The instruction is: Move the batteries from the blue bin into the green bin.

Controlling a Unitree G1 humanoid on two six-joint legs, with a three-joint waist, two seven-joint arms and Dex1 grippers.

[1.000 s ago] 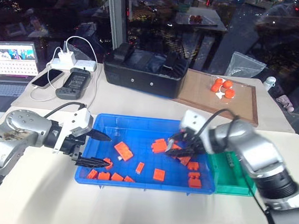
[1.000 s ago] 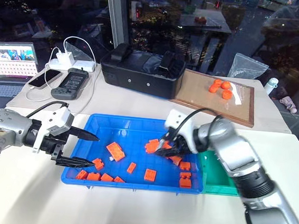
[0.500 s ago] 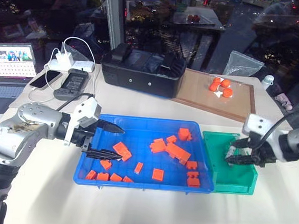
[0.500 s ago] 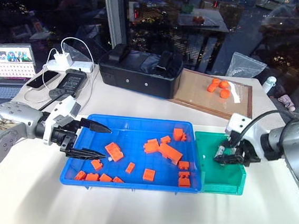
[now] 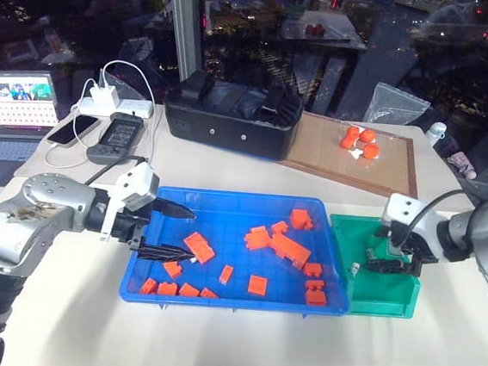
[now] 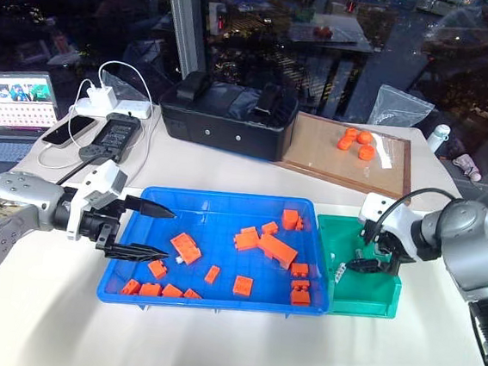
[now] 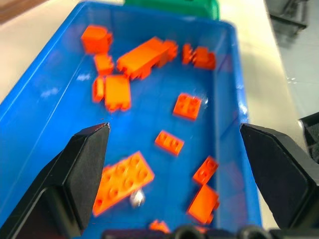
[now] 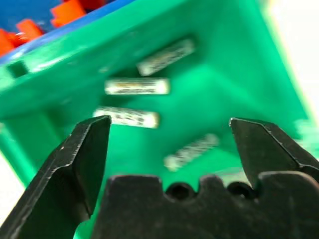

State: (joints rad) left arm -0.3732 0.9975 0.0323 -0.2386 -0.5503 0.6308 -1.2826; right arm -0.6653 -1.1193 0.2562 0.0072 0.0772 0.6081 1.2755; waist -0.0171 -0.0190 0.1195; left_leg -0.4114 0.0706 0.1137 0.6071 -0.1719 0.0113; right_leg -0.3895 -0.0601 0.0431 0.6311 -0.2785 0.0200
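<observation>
A: Right pincer (image 5: 390, 259) now sits over the green bin (image 5: 393, 294), off the blue bin (image 5: 225, 200) where it was a second ago. Fingers spread, holding nothing.

B: Batteries?

A: Four batteries (image 8: 136, 86) lie on the green bin floor under it. One more (image 7: 137, 198) in the blue bin, touching an orange brick (image 7: 122, 180).

B: Left pincer?

A: Left pincer (image 5: 168, 231) spread wide over the blue bin's left end, empty. Both bins touch on the desk (image 5: 237, 347).

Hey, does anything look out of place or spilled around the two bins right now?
Nothing is spilled. One small oddity: a silvery battery lies in the blue bin, half tucked against a large orange brick, while four batteries already lie scattered in the green bin.
</observation>
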